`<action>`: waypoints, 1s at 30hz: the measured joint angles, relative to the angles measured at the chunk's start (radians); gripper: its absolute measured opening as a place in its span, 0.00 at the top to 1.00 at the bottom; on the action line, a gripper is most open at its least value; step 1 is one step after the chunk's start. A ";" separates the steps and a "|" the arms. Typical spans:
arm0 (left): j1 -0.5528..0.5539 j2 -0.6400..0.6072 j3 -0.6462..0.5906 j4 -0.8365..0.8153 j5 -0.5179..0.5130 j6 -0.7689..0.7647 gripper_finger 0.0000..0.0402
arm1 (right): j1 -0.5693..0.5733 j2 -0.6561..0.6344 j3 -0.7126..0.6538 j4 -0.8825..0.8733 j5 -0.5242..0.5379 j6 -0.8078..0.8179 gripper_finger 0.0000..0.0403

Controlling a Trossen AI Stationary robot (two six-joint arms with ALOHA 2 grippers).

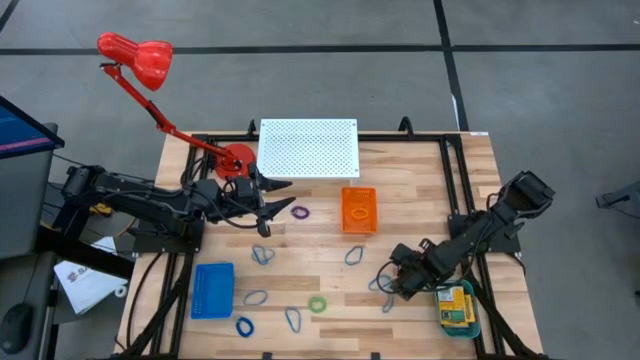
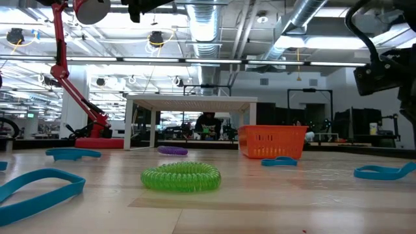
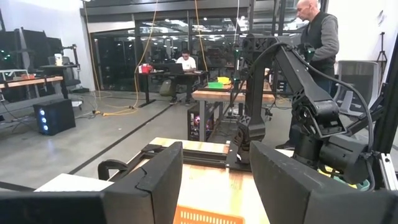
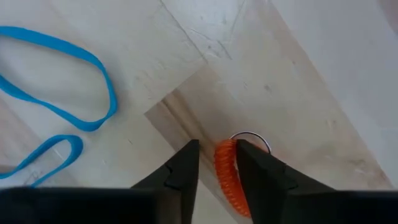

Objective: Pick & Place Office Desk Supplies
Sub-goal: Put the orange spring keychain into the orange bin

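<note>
The left claw (image 1: pixel 268 200) hovers spread and empty above the wooden counter (image 1: pixel 420 200). The right claw (image 4: pixel 217 163) is closing on a small orange coiled rubber ring (image 4: pixel 226 173) between its fingers; it looks light, springy and squashy, best held across its band.

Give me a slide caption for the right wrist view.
Right claw closing on an orange ring on the wooden table, blue loops lying beside.

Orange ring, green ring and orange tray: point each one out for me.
orange ring (image 4: pixel 227 171), right wrist view, on its coiled body between the right gripper's fingers.
green ring (image 2: pixel 181 177), low view, on its front coil.
orange tray (image 1: pixel 359 210), high view, on its mesh floor.
</note>
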 joint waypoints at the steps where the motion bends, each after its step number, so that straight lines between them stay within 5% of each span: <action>1: 0.000 0.000 0.000 0.000 0.000 0.000 0.55 | 0.000 0.000 0.000 -0.003 0.000 0.000 0.77; 6: 0.000 0.000 0.000 0.000 0.000 0.000 0.55 | 0.002 0.000 -0.001 -0.016 0.023 -0.009 0.96; 14: 0.000 0.000 0.000 -0.001 0.000 0.000 0.55 | -0.008 0.007 0.114 -0.021 0.164 -0.111 0.98; 21: 0.000 0.000 0.000 -0.001 0.000 0.000 0.55 | -0.063 0.006 0.276 -0.028 0.383 -0.370 0.99; 30: 0.000 0.000 0.000 -0.001 0.000 0.000 0.55 | -0.272 0.004 0.325 -0.026 0.524 -0.668 0.99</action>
